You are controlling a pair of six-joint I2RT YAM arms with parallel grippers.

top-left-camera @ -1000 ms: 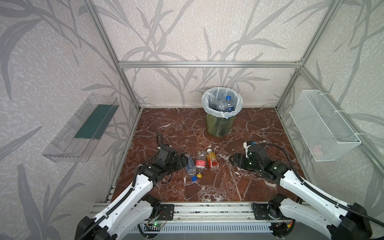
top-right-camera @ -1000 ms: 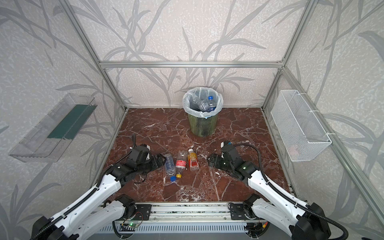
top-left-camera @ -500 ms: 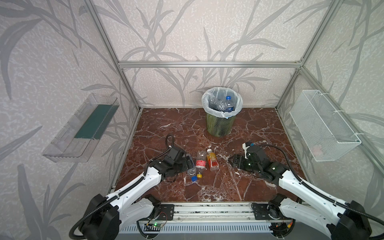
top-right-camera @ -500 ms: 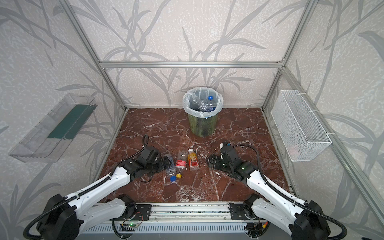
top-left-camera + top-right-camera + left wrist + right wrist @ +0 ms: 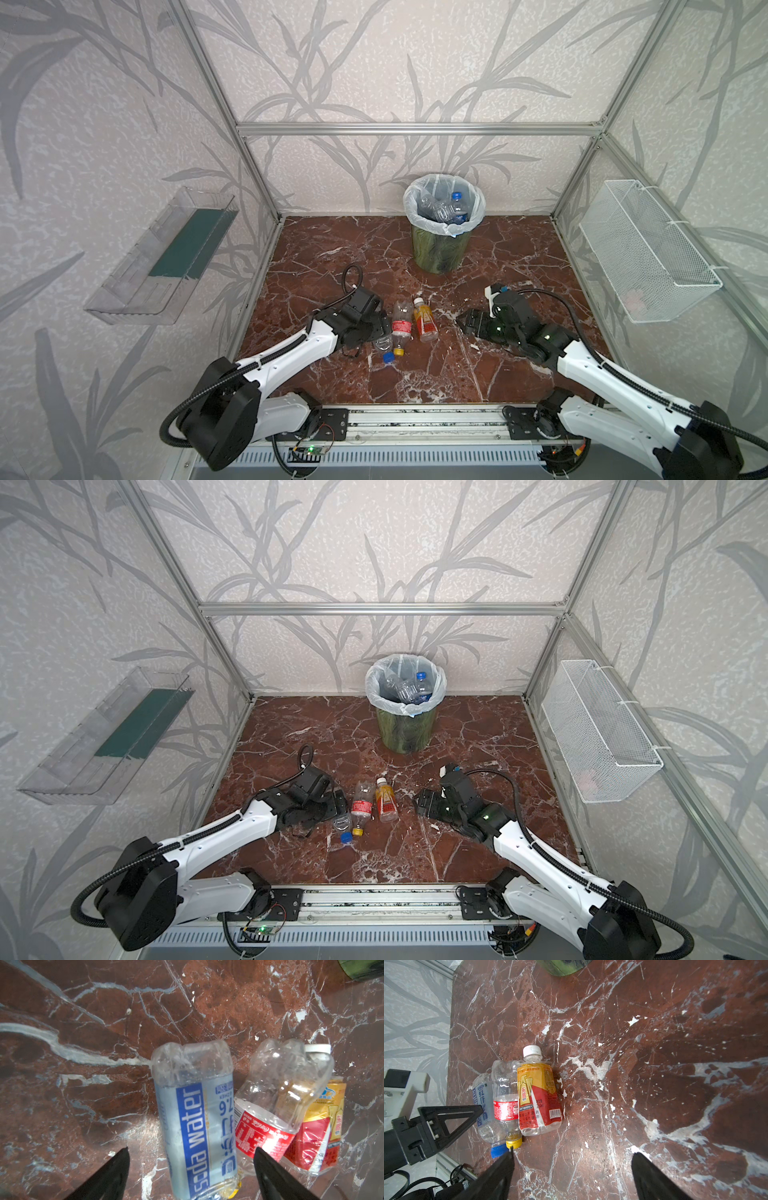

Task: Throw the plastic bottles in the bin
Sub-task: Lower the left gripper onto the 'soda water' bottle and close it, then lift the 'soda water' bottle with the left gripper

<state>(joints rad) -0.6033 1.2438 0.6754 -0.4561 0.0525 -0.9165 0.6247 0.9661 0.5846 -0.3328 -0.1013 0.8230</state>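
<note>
Three plastic bottles lie side by side, touching one another, on the bench in front of the bin: a blue-label bottle, a red-label bottle and an orange bottle. The left tool is wide open, with one finger on each side of the blue-label bottle and a visible gap at both; it grips nothing. The right tool is also wide open and empty, positioned low over bare bench beside the orange bottle. The bin stands upright near the rear wall, well apart from both tools. Several clear bottles lie inside its white liner.
</note>
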